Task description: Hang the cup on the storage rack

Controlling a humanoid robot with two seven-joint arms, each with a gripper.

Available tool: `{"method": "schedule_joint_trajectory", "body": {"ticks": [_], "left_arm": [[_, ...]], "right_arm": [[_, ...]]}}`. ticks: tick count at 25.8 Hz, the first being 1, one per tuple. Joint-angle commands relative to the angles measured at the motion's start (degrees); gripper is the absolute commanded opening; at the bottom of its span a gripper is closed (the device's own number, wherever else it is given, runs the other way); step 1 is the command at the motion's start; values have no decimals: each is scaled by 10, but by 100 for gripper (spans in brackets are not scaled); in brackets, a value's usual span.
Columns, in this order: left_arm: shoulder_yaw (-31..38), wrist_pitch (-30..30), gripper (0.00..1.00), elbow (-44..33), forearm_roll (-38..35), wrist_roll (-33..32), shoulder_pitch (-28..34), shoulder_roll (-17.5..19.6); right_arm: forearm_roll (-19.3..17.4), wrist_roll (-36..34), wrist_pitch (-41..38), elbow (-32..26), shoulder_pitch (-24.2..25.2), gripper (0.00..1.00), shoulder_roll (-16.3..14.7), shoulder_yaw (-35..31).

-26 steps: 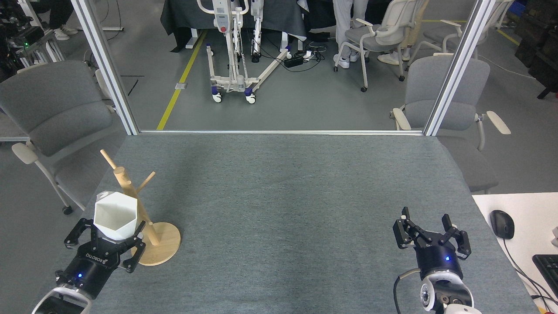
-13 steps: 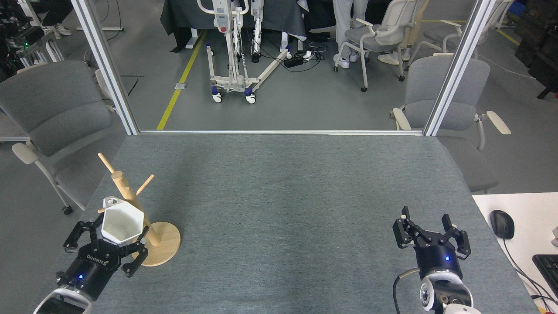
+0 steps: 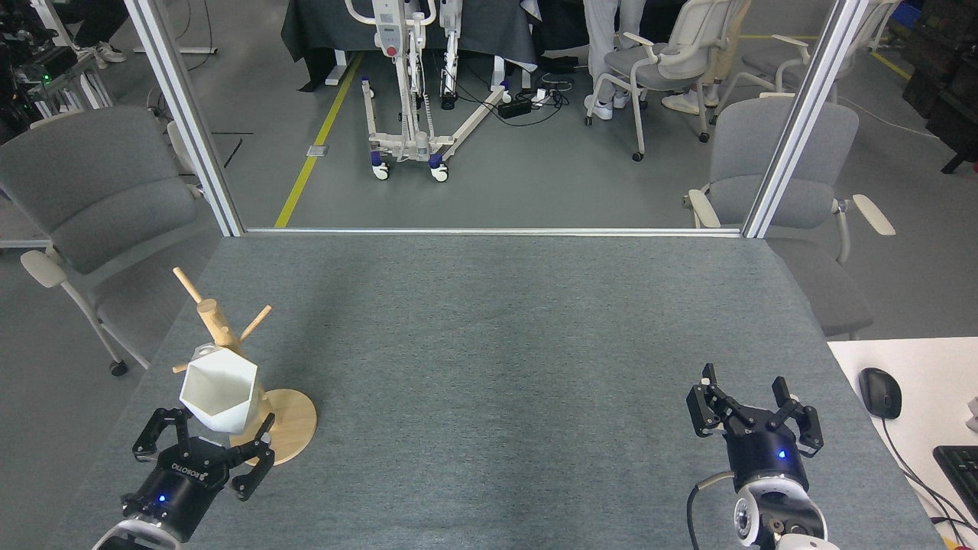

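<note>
My left gripper (image 3: 205,451) is raised above the tabletop (image 3: 489,344) with its fingers (image 3: 260,457) spread wide and nothing between them. The cup (image 3: 219,388) is just beyond my left fingertips, no longer in my grasp as far as I can see: it leans against the post of the rack (image 3: 229,359), mouth turned toward me, its handle on the far side near the pegs. I cannot tell for sure whether the handle is truly threaded over a peg or only resting by one, because the cup's body hides that spot. The rack's round base shows just to the right of the cup, close beside my fingers.

I judge the step in hand to be the release and retreat after hanging. The next move, as I see it, calls for drawing my left fingers back toward me and low, without brushing the cup's bottom edge or nudging the base, since the rack looks light and a knock could tip it.

My right gripper (image 3: 752,412) rests well apart on the other side, fingers open and empty.

The only writing I can read is "ROBOTIQ" in white on the body of my left gripper.
</note>
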Motion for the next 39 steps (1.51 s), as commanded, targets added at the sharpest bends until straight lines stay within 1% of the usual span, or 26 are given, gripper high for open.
{"method": "schedule_joint_trajectory", "body": {"ticks": [1,3,6,8,10,11,14,17,21,23,27,29,30,31,33,35,37,39], "left_arm": [[0,1,99,16,-1,0,-1,-8],[-4,1,99,28,-1,1,-1,-11],[-17,1,99,47,-1,1,-1,-11],[-26,2,99,56,-1,2,3,-13],[-38,2,99,56,-1,2,9,-20],[-43,2,99,56,-1,2,12,-24],[-61,2,99,59,-1,2,16,-46],[-72,2,99,59,-1,2,21,-71],[-78,2,99,50,0,2,20,-119],[-77,3,99,43,0,1,14,-153],[-77,11,99,31,0,-1,-24,-218],[-87,45,99,33,2,-3,-45,-224],[-104,67,99,35,3,-8,-59,-224],[-133,93,99,38,5,-17,-74,-224],[-174,142,99,40,7,-40,-97,-224],[-195,185,99,43,9,-73,-119,-224],[-205,202,99,46,21,-107,-141,-224],[-208,209,99,58,53,-137,-161,-225]], "right_arm": [[-1,2,0,-1,-2,100,-3,0],[-1,2,-3,-1,-1,100,-6,0],[0,2,0,1,-1,100,2,-1],[-1,2,-1,-1,-2,99,-5,0],[-1,1,-5,1,-1,100,-8,1],[-1,2,-5,2,-1,100,-4,1],[1,2,-4,7,-2,100,-2,1],[0,2,-6,4,-1,100,-10,1],[0,2,-5,4,-3,99,-5,1],[-1,3,-6,-4,-3,100,-9,2],[-1,3,-6,-8,-4,100,-10,1],[-1,8,-6,-9,-10,100,-13,1],[-1,17,-6,-14,-10,100,-17,1],[-2,26,-6,-20,-11,100,-23,1],[-2,34,-6,-22,-13,100,-22,0],[-2,34,-3,-21,-20,100,-21,1],[-3,34,-5,-30,-21,100,-27,2],[-3,34,-5,-37,-20,100,-27,1]]}}
